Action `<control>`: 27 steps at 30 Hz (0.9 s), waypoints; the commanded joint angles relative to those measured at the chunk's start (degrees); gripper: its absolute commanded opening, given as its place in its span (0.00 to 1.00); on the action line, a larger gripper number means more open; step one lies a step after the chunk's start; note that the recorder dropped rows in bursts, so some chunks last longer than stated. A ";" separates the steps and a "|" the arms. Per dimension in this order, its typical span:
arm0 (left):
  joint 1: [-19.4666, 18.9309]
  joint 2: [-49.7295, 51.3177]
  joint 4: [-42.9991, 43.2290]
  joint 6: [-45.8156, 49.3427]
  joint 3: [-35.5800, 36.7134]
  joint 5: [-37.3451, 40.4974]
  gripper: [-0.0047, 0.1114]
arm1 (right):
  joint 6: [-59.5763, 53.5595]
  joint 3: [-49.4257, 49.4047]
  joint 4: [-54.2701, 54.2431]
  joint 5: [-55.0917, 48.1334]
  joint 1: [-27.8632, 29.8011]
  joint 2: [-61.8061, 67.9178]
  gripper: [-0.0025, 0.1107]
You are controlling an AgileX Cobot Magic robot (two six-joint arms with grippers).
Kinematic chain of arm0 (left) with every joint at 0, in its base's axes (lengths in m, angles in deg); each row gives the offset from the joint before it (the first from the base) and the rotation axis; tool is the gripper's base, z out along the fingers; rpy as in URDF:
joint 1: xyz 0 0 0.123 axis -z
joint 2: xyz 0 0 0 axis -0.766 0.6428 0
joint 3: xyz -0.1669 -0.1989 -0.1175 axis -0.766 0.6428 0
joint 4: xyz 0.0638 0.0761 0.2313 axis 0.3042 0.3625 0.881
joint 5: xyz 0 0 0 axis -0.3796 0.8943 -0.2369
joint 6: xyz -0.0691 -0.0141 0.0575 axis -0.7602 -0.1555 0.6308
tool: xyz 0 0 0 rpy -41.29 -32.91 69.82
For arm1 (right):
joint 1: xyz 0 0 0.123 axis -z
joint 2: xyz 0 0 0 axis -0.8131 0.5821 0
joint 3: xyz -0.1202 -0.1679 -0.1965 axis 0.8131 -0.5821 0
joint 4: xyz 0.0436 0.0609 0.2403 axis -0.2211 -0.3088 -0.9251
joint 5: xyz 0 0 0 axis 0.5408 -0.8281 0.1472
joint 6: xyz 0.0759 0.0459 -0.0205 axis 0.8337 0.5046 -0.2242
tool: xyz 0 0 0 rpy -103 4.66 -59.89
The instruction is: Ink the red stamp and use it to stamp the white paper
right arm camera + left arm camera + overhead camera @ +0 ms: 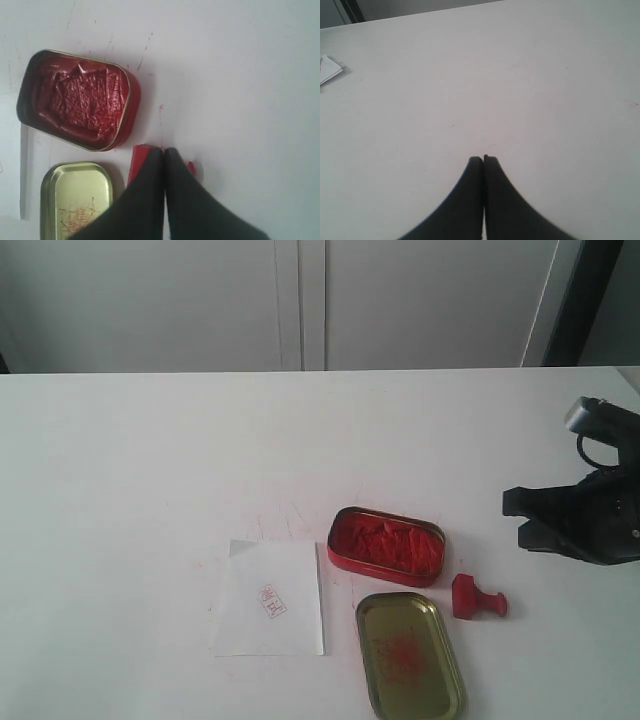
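Your paper (268, 598) already carries a print, so the job looks done; the stamp (478, 598) lies loose beside your right claw (164, 151), closed on nothing.

The right end effector (516, 519) is matte black and blunt-tipped — a grey cylinder (590, 416) tops it.

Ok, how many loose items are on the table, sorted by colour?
Red: 2, the stamp and the ink tin
Gold: 1, the lid
White: 2, the stamped paper and more paper off to the left
Total: 5
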 commanded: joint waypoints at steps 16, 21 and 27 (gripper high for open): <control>-0.11 -0.20 -0.07 0.16 0.19 -0.17 0.04 | 17.53 -0.18 19.62 -0.10 0.36 -7.53 0.02; -0.11 -0.20 -0.07 0.16 0.19 -0.17 0.04 | 21.91 -0.18 24.82 -0.45 0.36 -10.51 0.02; -0.11 -0.20 -0.07 0.16 0.19 -0.17 0.04 | 26.05 -0.18 29.18 -1.23 0.36 -13.90 0.02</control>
